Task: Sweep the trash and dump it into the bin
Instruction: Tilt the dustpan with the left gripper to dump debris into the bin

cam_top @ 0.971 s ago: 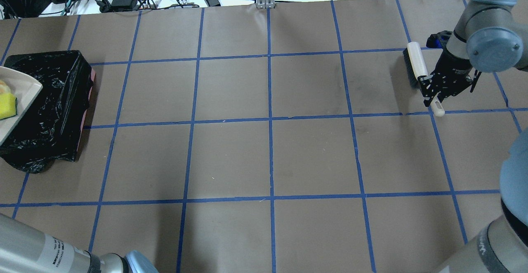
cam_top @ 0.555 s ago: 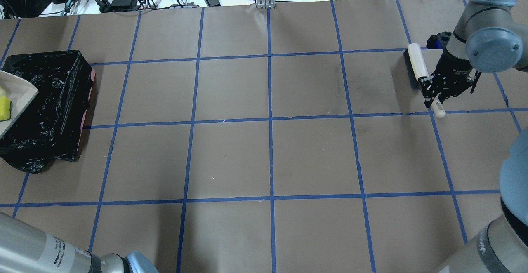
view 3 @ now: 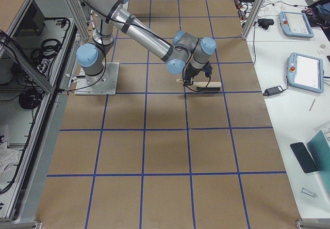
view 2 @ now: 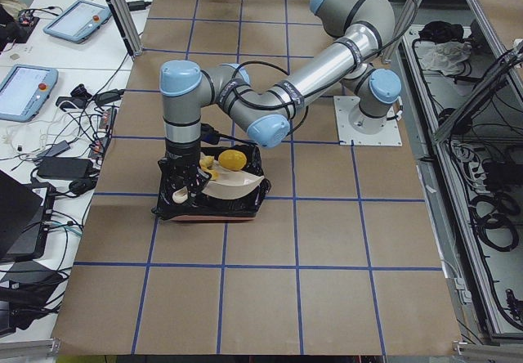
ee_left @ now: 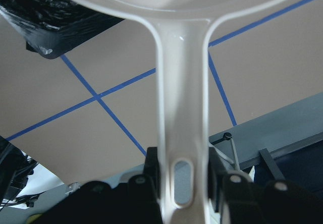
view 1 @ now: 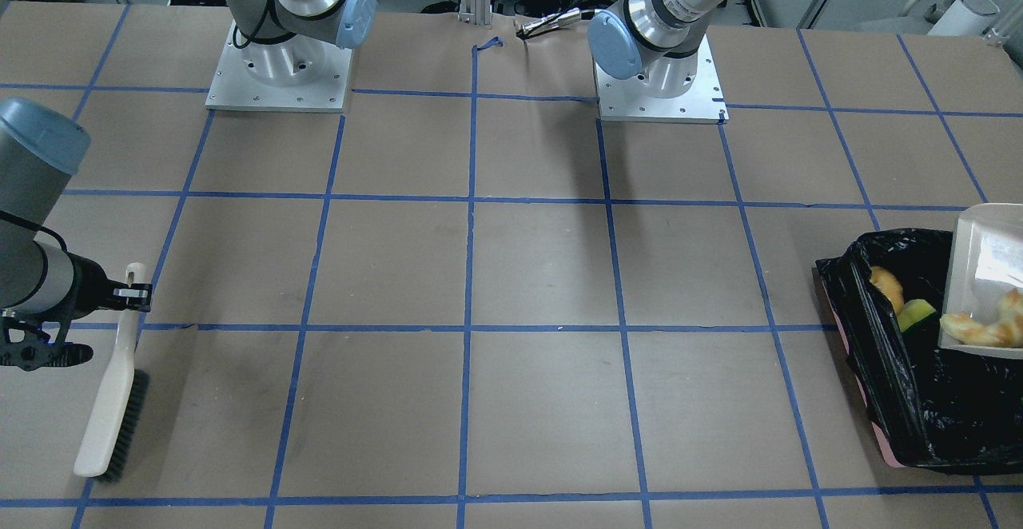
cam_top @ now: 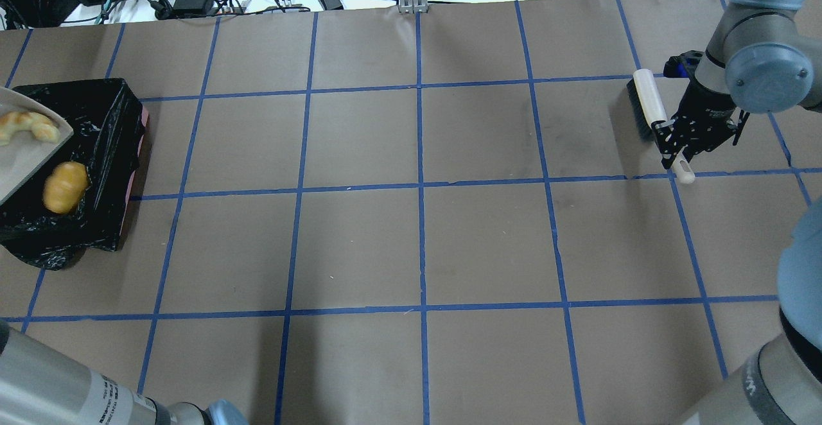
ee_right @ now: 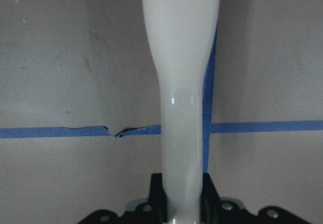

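Potato (cam_top: 64, 186) and sponge (view 1: 916, 313) have dropped off the dustpan (cam_top: 19, 162) into the bin (cam_top: 109, 142) — croissant (cam_top: 26, 126) stays on.
Left gripper (ee_left: 182, 163) pinches its handle, right gripper (cam_top: 671, 146) the brush (cam_top: 647, 101) (arm label (cam_top: 96, 394) unreadable).

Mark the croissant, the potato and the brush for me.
croissant (cam_top: 29, 124), overhead view, middle of its curved body
potato (cam_top: 65, 187), overhead view, centre of its lumpy body
brush (cam_top: 650, 94), overhead view, white back beside the dark bristles
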Robot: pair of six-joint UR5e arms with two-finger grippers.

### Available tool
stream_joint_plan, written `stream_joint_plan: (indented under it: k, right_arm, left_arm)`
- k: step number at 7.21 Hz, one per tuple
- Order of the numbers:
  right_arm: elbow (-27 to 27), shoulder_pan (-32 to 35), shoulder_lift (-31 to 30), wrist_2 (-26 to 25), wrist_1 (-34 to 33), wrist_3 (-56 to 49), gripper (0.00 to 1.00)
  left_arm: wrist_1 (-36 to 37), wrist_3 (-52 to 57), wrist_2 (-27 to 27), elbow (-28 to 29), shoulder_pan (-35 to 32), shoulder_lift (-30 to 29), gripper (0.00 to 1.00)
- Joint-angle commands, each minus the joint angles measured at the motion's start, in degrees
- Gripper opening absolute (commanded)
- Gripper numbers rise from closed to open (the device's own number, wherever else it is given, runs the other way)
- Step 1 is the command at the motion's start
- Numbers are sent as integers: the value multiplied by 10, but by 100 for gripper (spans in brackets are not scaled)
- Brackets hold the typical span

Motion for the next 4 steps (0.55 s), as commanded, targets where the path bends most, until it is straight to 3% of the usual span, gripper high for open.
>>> stream_joint_plan:
  k: [1,2,4]
  right_arm:
    - [0,0,0,-2,-1,0,83]
    - [0,0,-1,-30,-3,-2,99]
    - [-3,0,-7,-39,3,-3,100]
  left_arm:
    - [30,14,0,-20,-2,4,0]
    - [35,24,2,-20,-4,5,0]
    - [62,43,4,-20,-5,8,0]
